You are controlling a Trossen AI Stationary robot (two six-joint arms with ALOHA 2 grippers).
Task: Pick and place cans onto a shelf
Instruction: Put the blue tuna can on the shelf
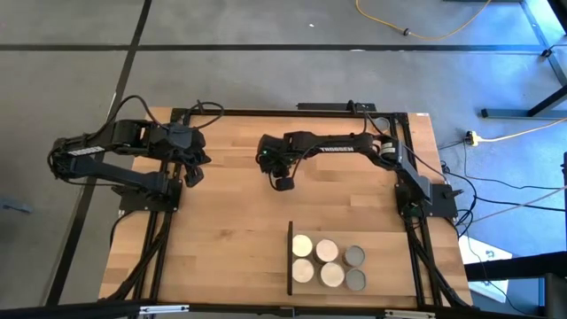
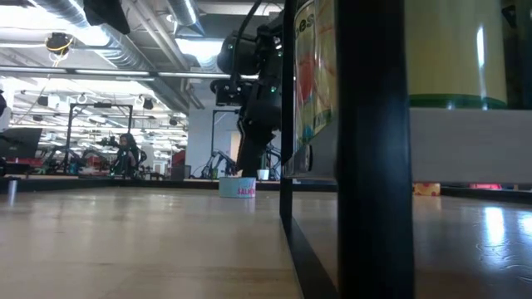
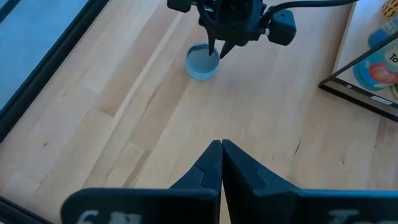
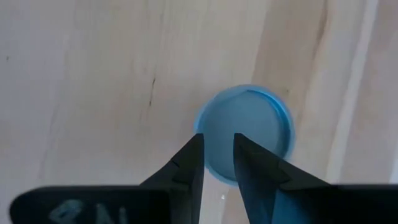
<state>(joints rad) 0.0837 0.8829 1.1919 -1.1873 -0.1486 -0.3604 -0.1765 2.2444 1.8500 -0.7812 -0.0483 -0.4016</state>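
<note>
The right claw, fingers narrowly apart, hovers over a blue can on the counter. The left claw waits, fingers together.

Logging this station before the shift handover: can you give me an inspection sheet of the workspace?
Surface: light-wood tabletop, bare in the middle.
Job's things: six cans sit in two rows on the shelf; a blue-rimmed can stands alone mid-table.
Clutter: nothing seen.
Hands: right hand directly above the blue-rimmed can, fingers nearly together, not gripping; left hand shut, empty, at the table's left side.
Cables: black leads along both table sides; yellow cable on the floor.
Surroundings: grey floor; workshop with equipment behind the table.
</note>
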